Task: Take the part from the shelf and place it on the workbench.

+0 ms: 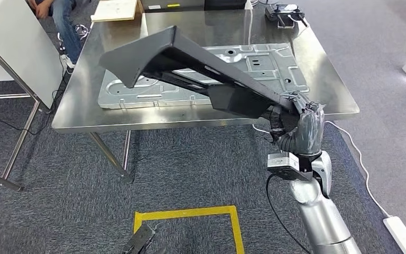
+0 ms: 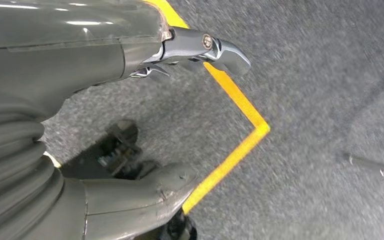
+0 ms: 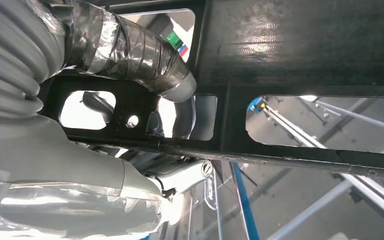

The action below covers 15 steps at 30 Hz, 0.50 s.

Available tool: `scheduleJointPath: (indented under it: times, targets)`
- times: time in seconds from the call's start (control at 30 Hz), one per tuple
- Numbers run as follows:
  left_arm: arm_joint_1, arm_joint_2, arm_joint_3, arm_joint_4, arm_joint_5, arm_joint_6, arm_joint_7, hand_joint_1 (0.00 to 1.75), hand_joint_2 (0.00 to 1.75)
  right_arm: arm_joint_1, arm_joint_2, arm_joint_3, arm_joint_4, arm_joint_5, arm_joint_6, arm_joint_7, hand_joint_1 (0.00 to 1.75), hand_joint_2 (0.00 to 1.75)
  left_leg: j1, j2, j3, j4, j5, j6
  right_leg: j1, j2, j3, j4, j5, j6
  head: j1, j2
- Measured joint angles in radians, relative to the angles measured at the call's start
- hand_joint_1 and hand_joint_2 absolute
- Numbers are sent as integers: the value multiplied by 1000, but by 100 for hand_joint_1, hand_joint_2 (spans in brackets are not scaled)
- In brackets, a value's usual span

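Steel workbench (image 1: 328,79), metal panel (image 1: 243,66) flat on it, controller (image 1: 284,12)

Silver arm, grey ribbed hands

The right hand (image 1: 302,124) wears a grey ribbed cover (thumb seemingly wrapped in shiny tape); a black cable loops beside the silver forearm. Left hand (image 2: 130,100): grey cover, screw-fastened metallic finger.

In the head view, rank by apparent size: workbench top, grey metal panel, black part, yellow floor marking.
1. workbench top
2. grey metal panel and black part: similar, and the part is nearer the camera, so unranked
3. yellow floor marking
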Motion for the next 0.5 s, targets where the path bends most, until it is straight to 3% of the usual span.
scheduleJointPath:
  times: [0.07,0.1,0.17,0.23,0.27,0.3,0.37,0.4,0.5]
  targets:
    - [-1,-1,0,0,4,2,0,0,175,-3,0,0,-1,0,0,0,175,175,8,1,13,-19,4,6,1,0,-9,25,-20,9,0,0]
    - [-2,-2,0,0,6,4,0,0,175,-4,0,0,-1,0,-1,0,175,175,11,1,19,-26,5,9,1,0,-28,65,-42,13,1,0]
    - [-4,-4,-1,0,10,6,1,0,175,-3,0,0,0,0,-1,0,175,175,10,1,22,-27,3,13,-3,1,-96,185,-91,20,1,0]
    - [-1,-4,-1,0,15,10,3,0,175,4,0,0,1,0,-2,0,175,175,11,1,23,-23,-2,13,-10,0,-147,253,-93,28,1,0]
    - [1,-4,-2,0,17,12,3,0,175,6,0,0,1,0,-2,0,175,175,12,0,23,-18,-6,11,-14,0,-147,235,-65,31,1,0]
    - [3,-5,-2,0,19,13,4,0,175,7,0,0,1,0,-3,0,175,175,14,-1,24,-11,-12,8,-18,0,-129,183,-23,35,1,0]
    - [5,-5,-3,0,21,15,3,0,175,11,0,0,-2,1,-6,0,175,175,15,-2,22,5,-25,-3,-19,0,-82,70,33,36,1,0]
    - [7,-5,-4,0,21,16,2,0,175,17,0,0,-6,2,-8,0,175,175,13,-3,20,10,-29,-9,-18,1,-69,39,42,32,1,0]
    - [17,-5,-5,0,23,16,-2,0,175,43,-1,0,-20,4,-13,0,175,175,11,-3,17,10,-31,-22,-14,4,-65,26,40,14,0,0]
